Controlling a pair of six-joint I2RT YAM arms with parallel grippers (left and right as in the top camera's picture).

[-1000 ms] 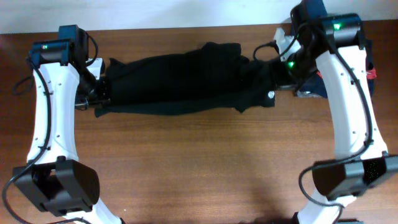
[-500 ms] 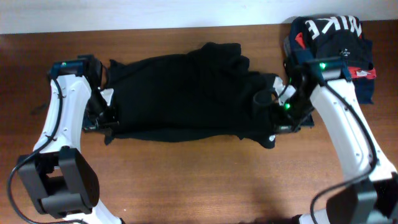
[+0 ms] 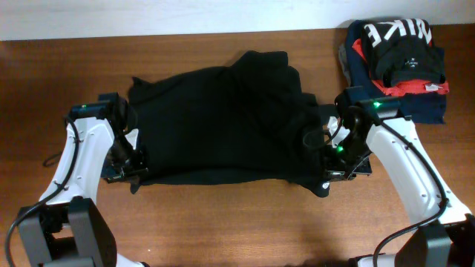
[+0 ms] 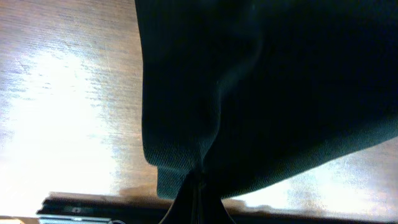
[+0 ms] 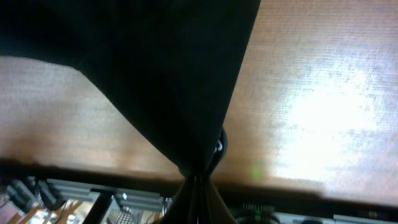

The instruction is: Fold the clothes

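The black soft-fabric shirt point(image 3: 223, 126) lies spread and wrinkled on the middle of the brown wooden table point(image 3: 237, 222), with its long side running from 9 o'clock to 3 o'clock. The left gripper point(image 3: 132, 167) is at the corner of the cloth at about 8 o'clock. In the left wrist view its fingers point(image 4: 184, 208) are pressed together, with a bunch of the dark fabric pinched between them, low over the wood. The right gripper point(image 3: 328, 169) is at the corner at about 4 o'clock. The right wrist view shows its fingers point(image 5: 186, 206) closed in the same way on a gathered point of the shirt, beside a small white mark on the fabric. A stack of folded navy, red and black garments with white lettering point(image 3: 397, 63) sits at 2 o'clock on the table, near the shirt but not touching it.
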